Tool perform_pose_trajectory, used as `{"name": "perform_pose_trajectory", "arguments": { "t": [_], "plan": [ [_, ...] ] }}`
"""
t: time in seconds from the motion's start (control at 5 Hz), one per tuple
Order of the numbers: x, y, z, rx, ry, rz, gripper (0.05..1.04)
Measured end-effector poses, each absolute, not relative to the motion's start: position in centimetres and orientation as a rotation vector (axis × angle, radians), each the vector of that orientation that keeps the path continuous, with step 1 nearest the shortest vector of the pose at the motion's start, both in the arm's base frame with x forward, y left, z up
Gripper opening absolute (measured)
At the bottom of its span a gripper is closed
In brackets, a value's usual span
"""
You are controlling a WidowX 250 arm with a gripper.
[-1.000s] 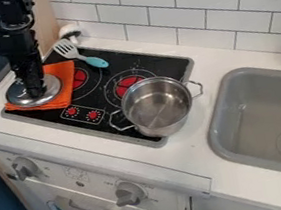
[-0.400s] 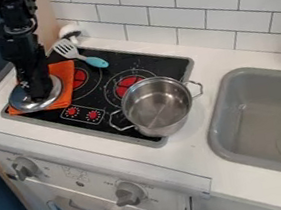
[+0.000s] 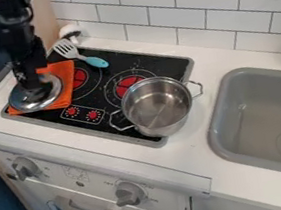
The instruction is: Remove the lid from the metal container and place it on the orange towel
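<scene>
Lying near towel [image 3: 65, 75], 1 spatula [image 3: 92, 61]

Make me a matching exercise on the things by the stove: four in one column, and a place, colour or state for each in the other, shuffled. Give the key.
1. lid
2. pot
3. towel
4. spatula

A. pale head, light blue handle
B. orange
C. at the gripper, over the towel
D. round, open at the top

Right pairs: 1-C; 2-D; 3-B; 4-A
</scene>
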State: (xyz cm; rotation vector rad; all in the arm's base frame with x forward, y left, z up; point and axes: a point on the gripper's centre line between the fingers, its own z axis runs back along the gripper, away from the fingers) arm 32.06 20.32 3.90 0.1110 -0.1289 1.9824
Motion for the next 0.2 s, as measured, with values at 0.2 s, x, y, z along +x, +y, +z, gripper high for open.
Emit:
{"name": "perform_pose_trajectory", "arguments": {
  "t": [0.2],
  "plan": [
    [32.27,19.89,6.11,0.057,-0.146,1.988,0.999]
  ]
}}
